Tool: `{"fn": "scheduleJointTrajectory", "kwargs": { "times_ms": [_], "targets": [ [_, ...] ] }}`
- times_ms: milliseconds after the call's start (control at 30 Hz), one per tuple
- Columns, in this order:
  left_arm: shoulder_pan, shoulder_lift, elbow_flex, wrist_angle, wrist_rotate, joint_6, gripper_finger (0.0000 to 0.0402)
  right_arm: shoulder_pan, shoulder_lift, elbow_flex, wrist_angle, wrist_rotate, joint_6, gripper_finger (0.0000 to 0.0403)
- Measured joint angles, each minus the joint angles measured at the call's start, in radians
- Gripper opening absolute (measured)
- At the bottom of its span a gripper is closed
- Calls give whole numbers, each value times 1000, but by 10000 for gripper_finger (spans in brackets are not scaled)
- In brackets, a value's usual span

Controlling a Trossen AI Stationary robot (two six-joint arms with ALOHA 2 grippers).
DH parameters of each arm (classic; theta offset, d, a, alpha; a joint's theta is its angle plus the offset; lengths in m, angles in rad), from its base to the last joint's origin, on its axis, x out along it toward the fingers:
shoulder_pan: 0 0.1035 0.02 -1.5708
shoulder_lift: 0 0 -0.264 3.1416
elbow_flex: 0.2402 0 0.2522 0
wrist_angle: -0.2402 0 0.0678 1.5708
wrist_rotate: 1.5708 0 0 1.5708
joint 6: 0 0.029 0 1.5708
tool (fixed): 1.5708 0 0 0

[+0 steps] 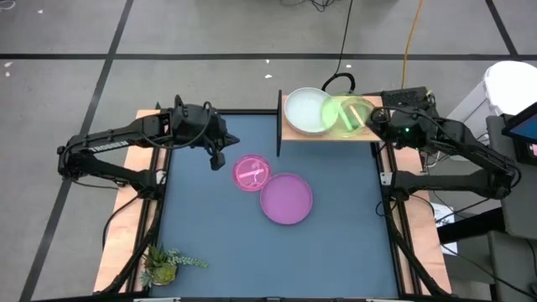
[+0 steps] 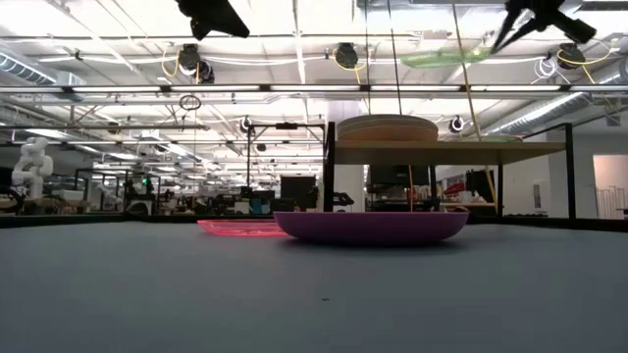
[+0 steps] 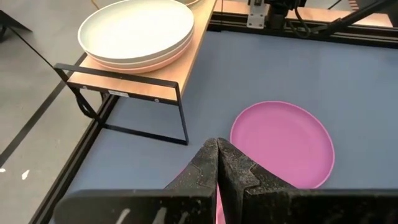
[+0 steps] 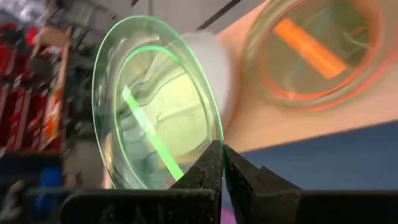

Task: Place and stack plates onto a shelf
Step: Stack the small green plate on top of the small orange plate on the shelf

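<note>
Over at the far right end of the small light-wood shelf (image 1: 295, 133), my right gripper (image 4: 222, 163) is pinched shut on the rim of a translucent green plastic plate (image 4: 155, 106), holding it up in the air and tilted above the shelf. It's an edge grip on slick plastic, so my worry is the plate swinging or slipping out and clattering down. Below it sits a small translucent orange-rimmed dish (image 4: 314, 53), and if green comes down crooked it could ride up on that rim instead of nesting. From this angle I honestly can't tell how many dishes are in that stack. The white stack of big plates (image 3: 137, 32) right beside it could get nudged too. My left gripper (image 3: 217, 163) hovers closed and empty above the small pink translucent plate (image 1: 251, 173), with the large purple plate (image 1: 287, 200) still on the mat.
</note>
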Motion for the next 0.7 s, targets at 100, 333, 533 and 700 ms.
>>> {"fn": "scheduleJointTrajectory", "kwargs": {
  "times_ms": [100, 333, 533, 700],
  "targets": [
    [2, 3, 0, 5, 0, -7, 1, -38, -17, 0, -38, 43, -1, 0],
    [2, 5, 0, 1, 0, 6, 1, -107, -33, 0, -52, 146, -14, 0],
    [2, 5, 0, 1, 0, -1, 1, -152, -35, -23, -53, 194, 27, 0],
    [2, 5, 0, 1, 0, -3, 1, -178, -37, -106, -24, 193, 99, 0]
  ]
}}
